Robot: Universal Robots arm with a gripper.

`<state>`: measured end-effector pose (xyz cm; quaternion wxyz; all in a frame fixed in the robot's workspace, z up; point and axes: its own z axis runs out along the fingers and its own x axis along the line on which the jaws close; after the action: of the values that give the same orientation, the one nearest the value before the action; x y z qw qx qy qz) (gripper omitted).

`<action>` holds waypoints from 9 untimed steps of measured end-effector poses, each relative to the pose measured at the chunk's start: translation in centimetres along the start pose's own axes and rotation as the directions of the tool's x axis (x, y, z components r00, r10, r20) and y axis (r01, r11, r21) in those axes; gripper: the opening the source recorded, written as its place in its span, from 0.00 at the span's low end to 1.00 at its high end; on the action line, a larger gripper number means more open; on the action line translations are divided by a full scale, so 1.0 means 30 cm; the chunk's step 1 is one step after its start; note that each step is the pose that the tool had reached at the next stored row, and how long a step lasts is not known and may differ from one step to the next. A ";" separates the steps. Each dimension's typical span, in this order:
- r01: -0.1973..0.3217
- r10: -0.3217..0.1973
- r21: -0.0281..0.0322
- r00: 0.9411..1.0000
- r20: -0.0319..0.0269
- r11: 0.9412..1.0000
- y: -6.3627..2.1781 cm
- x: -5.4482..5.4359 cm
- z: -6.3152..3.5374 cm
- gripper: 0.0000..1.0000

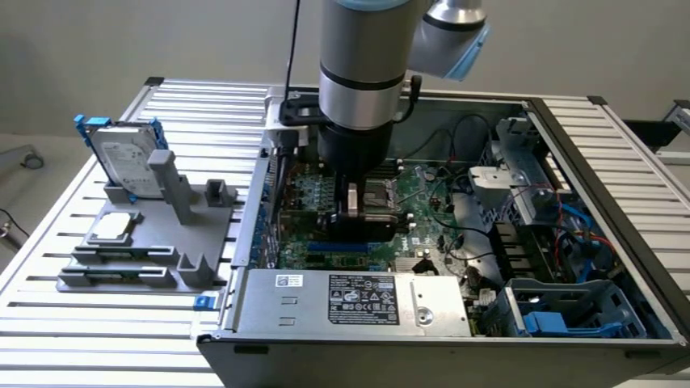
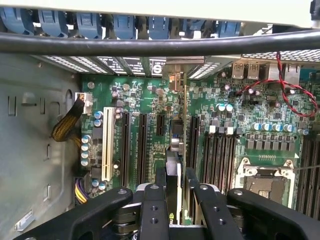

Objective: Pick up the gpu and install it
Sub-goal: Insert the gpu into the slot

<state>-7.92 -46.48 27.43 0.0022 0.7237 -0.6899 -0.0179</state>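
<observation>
— Gripper state, please?
— Mostly closed and clamped on the gpu. In the wrist view its 2 fingers press the card from either side.
— Where is the gpu?
— Inside the open case, where the arm reaches straight down. The card stands on edge over the board, upright, seen edge-on between the fingers. It runs parallel to the long black slots, in line with the gap between 2 of them. Its far end reaches the perforated wall of the case.
— Is it seated?
— I cannot tell. The fingers and the card itself hide its lower edge.
— What lies around it?
— A white slot is well off to one side and the socket well off to the other. A red wire loops over the board beyond the socket.
— And outside the case?
— On the exterior view's left a grey rack sits on the slatted table. A drive in a blue frame stands upright at the rack's far end. 1 square silver chip lies flat on the rack, nearer the camera. Both are well apart from the gripper.
</observation>
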 end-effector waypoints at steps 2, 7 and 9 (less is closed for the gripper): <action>0.000 0.000 0.000 1.000 0.000 1.000 0.000 0.000 0.004 0.26; -0.002 0.002 -0.003 1.000 0.000 1.000 0.000 0.001 0.014 0.26; -0.003 0.003 -0.005 1.000 0.000 1.000 0.001 0.001 0.017 0.26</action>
<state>-7.97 -46.49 26.93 0.0040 0.7226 -0.6910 -0.0198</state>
